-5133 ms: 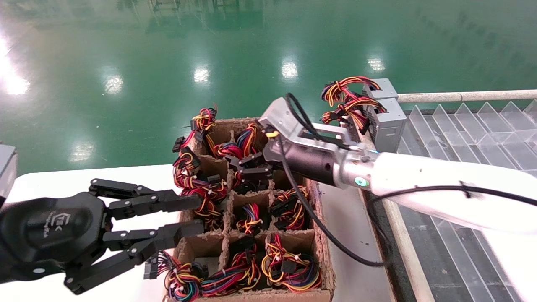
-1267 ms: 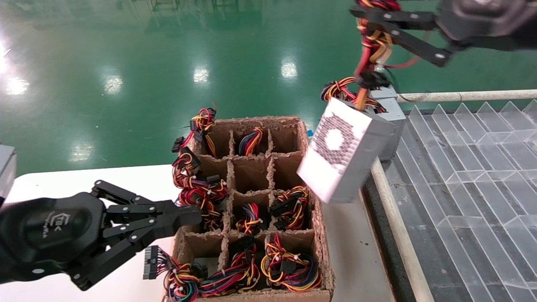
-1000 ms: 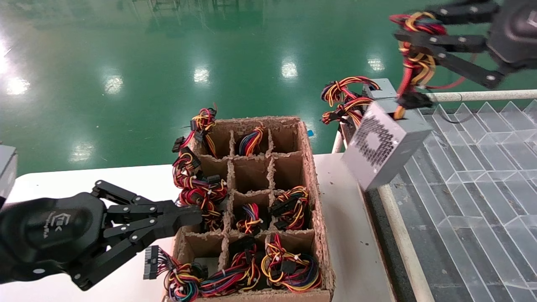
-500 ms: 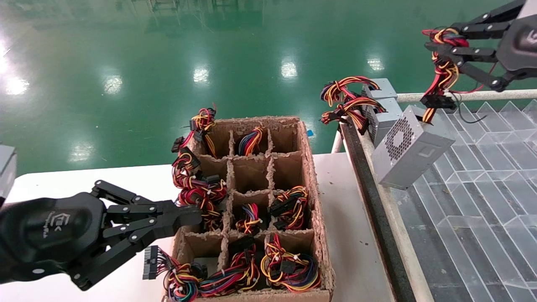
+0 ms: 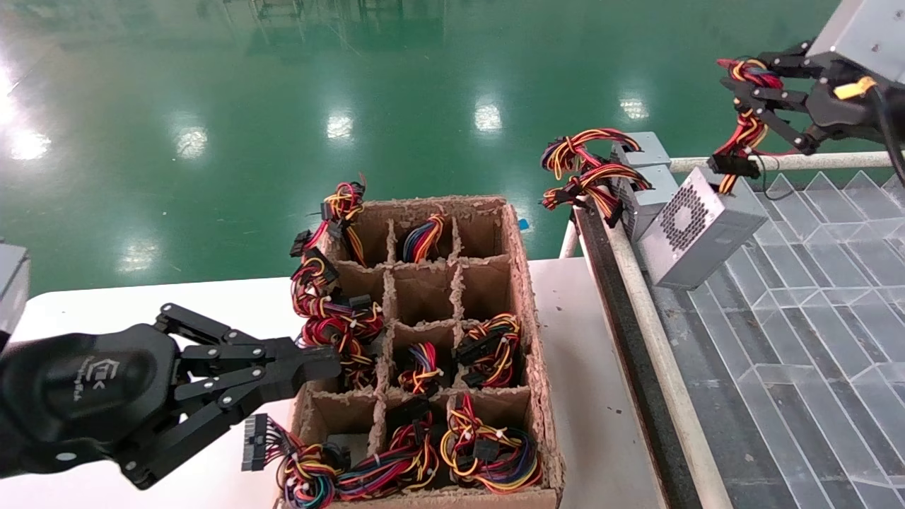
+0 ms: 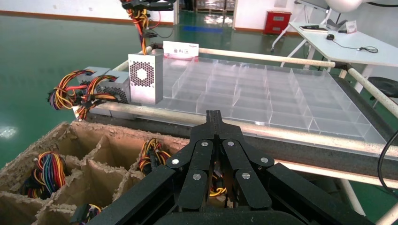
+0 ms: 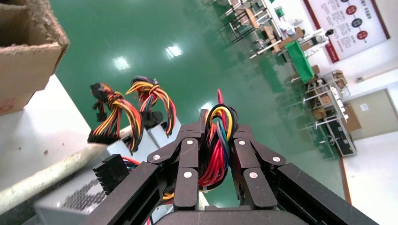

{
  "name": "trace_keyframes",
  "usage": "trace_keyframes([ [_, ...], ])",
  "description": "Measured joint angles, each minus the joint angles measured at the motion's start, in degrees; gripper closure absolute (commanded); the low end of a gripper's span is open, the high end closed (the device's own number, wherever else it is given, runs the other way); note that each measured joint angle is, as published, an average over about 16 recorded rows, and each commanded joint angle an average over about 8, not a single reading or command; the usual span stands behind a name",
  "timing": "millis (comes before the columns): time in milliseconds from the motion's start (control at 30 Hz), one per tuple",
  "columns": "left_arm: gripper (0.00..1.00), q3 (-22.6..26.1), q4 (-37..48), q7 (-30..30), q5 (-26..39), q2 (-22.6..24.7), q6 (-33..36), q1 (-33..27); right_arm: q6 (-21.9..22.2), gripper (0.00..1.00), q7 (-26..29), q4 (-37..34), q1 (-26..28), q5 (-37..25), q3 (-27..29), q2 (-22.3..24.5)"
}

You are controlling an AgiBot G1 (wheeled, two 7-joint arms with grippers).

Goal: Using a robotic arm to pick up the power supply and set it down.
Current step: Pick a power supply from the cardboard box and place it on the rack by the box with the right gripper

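The power supply [image 5: 696,226], a silver-grey box with a perforated vent, hangs tilted over the far left corner of the clear divider tray [image 5: 813,297]. I cannot tell whether its lower end touches the tray. Its mostly red wire bundle [image 5: 741,134] runs up into my right gripper [image 5: 760,99], which is shut on the wires high at the right. In the right wrist view the bundle [image 7: 213,150] fills the gap of the right gripper [image 7: 217,117]. The left wrist view shows the power supply [image 6: 145,84] from afar. My left gripper [image 5: 318,367] is shut and empty beside the cardboard box.
A cardboard box [image 5: 527,311] with divider cells holds several wire bundles; its middle row cells look bare. Two like grey boxes [image 5: 647,180] with orange-yellow wires sit right behind the power supply. A metal rail [image 5: 657,353] borders the tray.
My right gripper carried the hanging power supply rightward from beside the cardboard box to over the tray's far corner, and it swung and turned. The left arm stayed still.
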Motion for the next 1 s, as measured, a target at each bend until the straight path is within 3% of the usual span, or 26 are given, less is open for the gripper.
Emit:
trace_keyframes([
  [667,1.00,0.00,0.00,0.00,0.00,0.00,0.00,0.00,8.03,1.00,4.09,-0.15,-5.08,-8.40,-3.06,-7.24],
  [700,1.00,0.00,0.00,0.00,0.00,0.00,0.00,0.00,8.22,0.95,4.43,-0.16,-5.17,-8.89,-3.20,-7.52],
  [733,1.00,0.00,0.00,0.00,0.00,0.00,0.00,0.00,8.38,0.84,4.77,-0.16,-5.23,-9.38,-3.33,-7.79],
  [933,1.00,0.00,0.00,0.00,0.00,0.00,0.00,0.00,8.42,0.09,7.10,-0.16,-5.17,-12.01,-4.03,-9.00],
  [967,1.00,0.00,0.00,0.00,0.00,0.00,0.00,0.00,8.28,0.01,7.50,-0.15,-5.10,-12.39,-4.14,-9.14],
  [1000,1.00,0.00,0.00,0.00,0.00,0.00,0.00,0.00,8.12,0.00,7.90,-0.15,-5.03,-12.73,-4.24,-9.26],
])
